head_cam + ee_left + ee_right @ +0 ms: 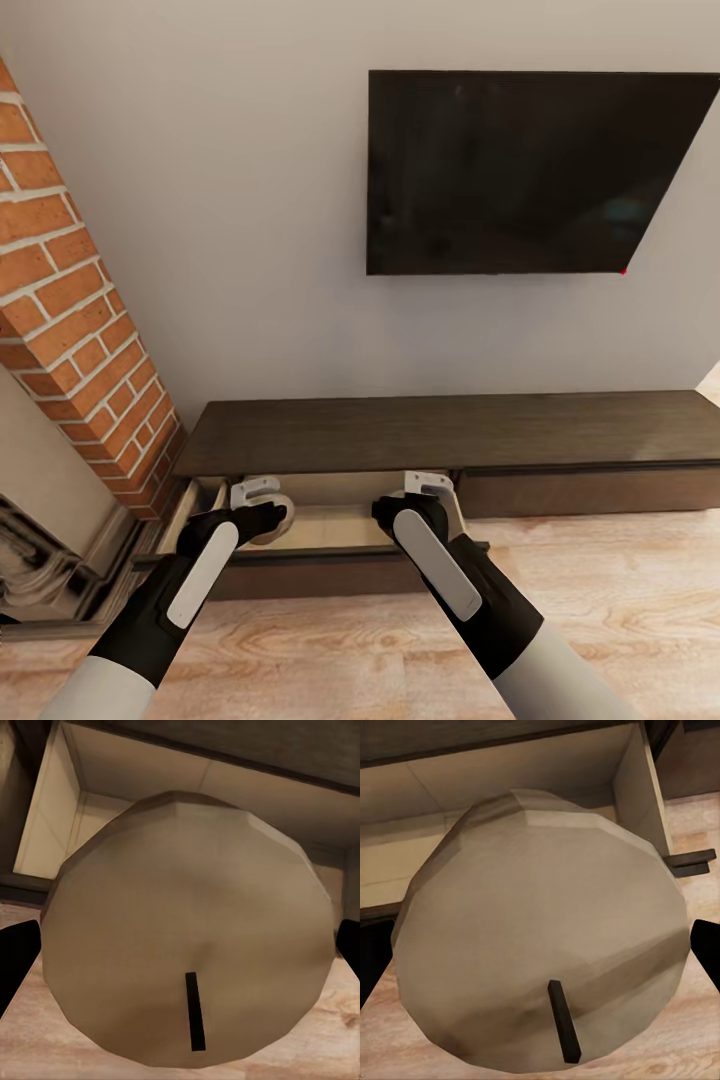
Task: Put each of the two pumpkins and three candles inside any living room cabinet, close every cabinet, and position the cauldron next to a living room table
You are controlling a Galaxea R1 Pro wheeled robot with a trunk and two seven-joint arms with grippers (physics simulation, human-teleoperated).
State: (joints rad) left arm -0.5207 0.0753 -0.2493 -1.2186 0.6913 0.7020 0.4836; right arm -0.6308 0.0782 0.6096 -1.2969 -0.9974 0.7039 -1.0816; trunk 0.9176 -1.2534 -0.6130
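In the lower left of the head view, a candle (187, 922) is gripped by the left gripper (268, 512), and a second candle (540, 926) by the right gripper (425, 497), both held over the cabinet's (440, 430) pulled-out drawer (320, 525), presumably for release inside.

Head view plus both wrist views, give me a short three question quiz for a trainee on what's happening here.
1. True or false: the cabinet has its pull-out compartment open.
2. The left claw and the right claw each hold: A a pumpkin, B a candle, C nothing.
3. Fill in: on the wall above the cabinet hangs a dark ____.
Key: 1 true; 2 B; 3 television.
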